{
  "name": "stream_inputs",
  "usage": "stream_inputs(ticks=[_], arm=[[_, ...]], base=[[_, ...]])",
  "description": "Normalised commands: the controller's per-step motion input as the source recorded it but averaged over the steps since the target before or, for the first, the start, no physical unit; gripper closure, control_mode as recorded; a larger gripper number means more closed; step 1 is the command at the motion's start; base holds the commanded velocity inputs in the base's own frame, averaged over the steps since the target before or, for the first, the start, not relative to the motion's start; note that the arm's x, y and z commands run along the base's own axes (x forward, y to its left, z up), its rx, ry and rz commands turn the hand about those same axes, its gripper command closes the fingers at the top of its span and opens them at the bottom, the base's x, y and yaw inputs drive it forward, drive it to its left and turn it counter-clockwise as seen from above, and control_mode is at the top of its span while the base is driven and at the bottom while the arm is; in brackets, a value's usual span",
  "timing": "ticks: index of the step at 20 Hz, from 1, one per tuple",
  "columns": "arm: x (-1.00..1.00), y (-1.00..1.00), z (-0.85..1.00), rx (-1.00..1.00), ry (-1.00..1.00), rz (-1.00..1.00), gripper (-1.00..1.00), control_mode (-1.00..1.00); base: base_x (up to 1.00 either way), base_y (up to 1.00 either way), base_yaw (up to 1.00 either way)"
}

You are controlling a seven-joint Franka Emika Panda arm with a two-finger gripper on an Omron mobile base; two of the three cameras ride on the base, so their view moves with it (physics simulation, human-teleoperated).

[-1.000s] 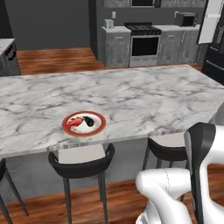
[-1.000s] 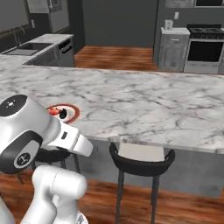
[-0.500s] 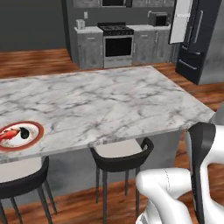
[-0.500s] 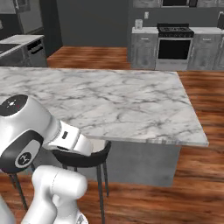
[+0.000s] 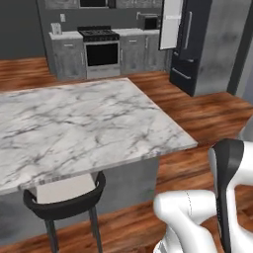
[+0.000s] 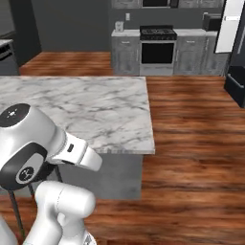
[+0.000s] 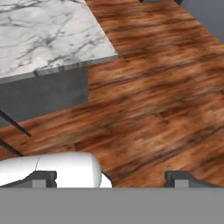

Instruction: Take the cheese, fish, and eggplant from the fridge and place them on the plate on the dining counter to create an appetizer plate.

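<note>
Fridge (image 5: pixel 197 44) stands far right, one door ajar, beyond the counter (image 5: pixel 74 128). Hand (image 7: pixel 109 177) hangs wide and empty over floor; approach squarely, stopping short of the door.

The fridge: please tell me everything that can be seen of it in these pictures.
The fridge is tall, in black and dark grey, and stands on the wood floor at the far right of the kitchen, beside the grey cabinets. One upper door stands open, showing its pale inner side. Long grey bar handles run upright on the upper doors and level on the lower drawer. In the right base view its dark lower part shows at the right edge. Its shelves are hidden.
</note>
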Motion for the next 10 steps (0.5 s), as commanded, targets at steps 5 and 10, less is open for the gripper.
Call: stream_inputs(ticks=[5,10], arm=[[0.00,0.00,0.00,0.00,0.00,0.00,-1.00,1.00],[0.00,0.00,0.00,0.00,0.00,0.00,-1.00,1.00]], base=[[0.51,-1.00,-0.11],[0.55,-1.00,-0.09]])
